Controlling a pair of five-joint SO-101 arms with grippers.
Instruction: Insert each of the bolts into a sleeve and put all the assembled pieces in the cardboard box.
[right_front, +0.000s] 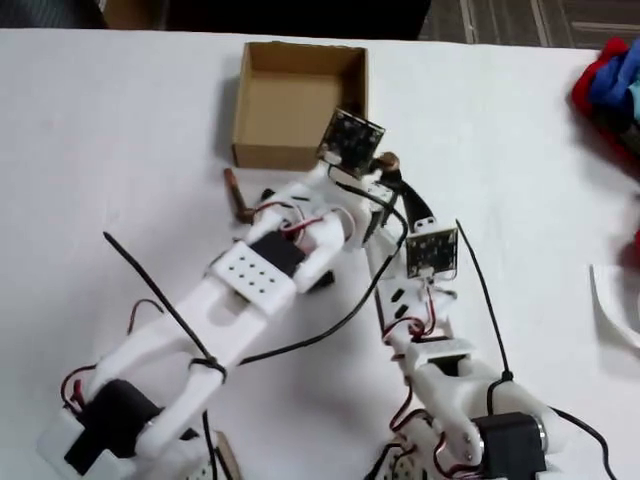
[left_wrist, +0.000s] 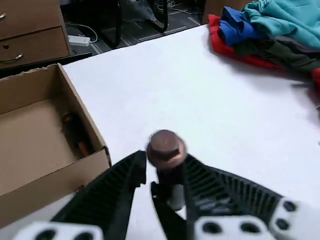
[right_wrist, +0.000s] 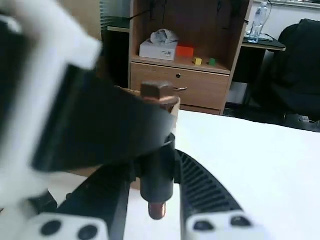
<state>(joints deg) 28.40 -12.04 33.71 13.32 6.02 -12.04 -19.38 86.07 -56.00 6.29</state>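
Bolt (left_wrist: 165, 147) in left fingers (left_wrist: 120, 182), sleeve (right_wrist: 157, 175) in right fingers (right_wrist: 200, 190), beside box (left_wrist: 50, 185)

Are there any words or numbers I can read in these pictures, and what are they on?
None can be read.
The cardboard box has plain sides.
The white carton and the bottle on the furniture behind may carry print, but it is too blurred to read.
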